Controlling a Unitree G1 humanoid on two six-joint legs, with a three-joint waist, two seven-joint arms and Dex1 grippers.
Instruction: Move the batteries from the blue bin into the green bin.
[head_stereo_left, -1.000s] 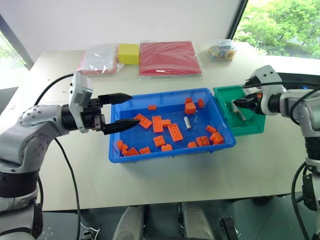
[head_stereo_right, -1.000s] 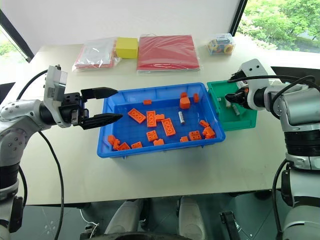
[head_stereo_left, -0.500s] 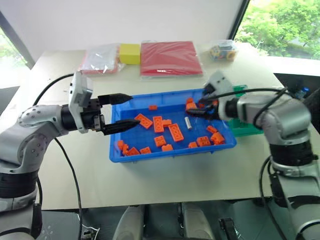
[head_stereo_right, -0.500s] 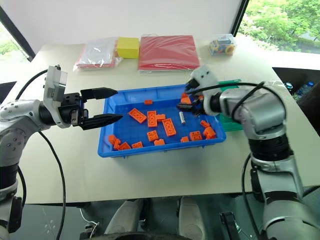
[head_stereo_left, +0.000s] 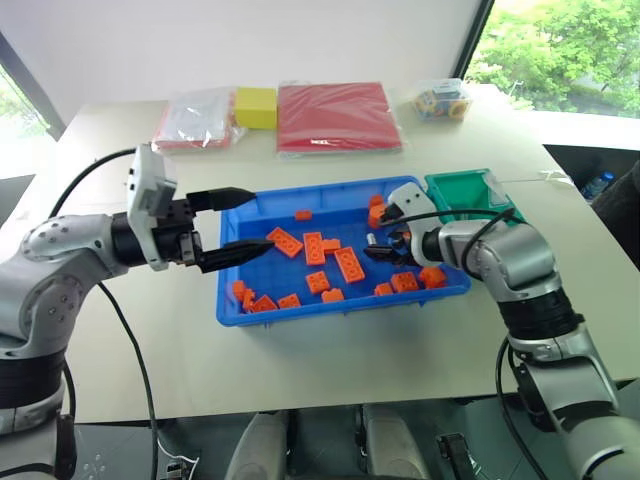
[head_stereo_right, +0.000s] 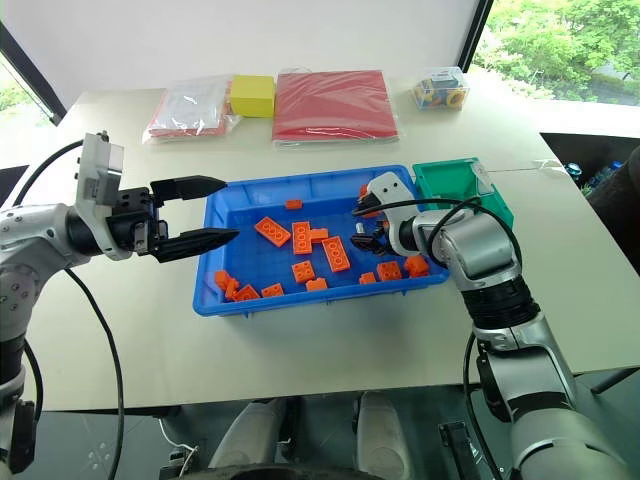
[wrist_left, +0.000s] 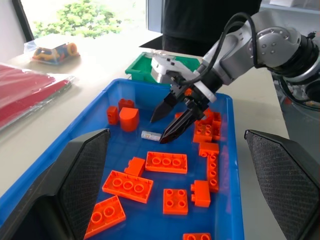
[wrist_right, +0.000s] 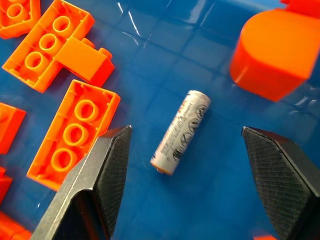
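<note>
- While one battery lies flat on the floor of the blue bin, the right gripper is held just above it with its two black fingers spread wide, and nothing is gripped.
- In the right wrist view the battery is seen in the middle of the frame, between the two fingers, with bare blue floor around it; no touch can be made out.
- In the left eye view the battery is found right of the middle of the frame, in the right part of the blue bin.
- An orange rounded block sits near one end of the battery, and flat orange bricks lie well off to its other side.
- More orange bricks are scattered over the floor of the blue bin.
- The green bin is seen touching the right end of the blue bin, right of the middle of the frame; what is inside it cannot be told.
- The left gripper is held at the left end of the blue bin, left of the middle of the frame, with its fingers wide apart and nothing between them.
- At the top of the frame a red packet, a yellow block, a clear bag and a small clear box of coloured bits lie on the pale table.
</note>
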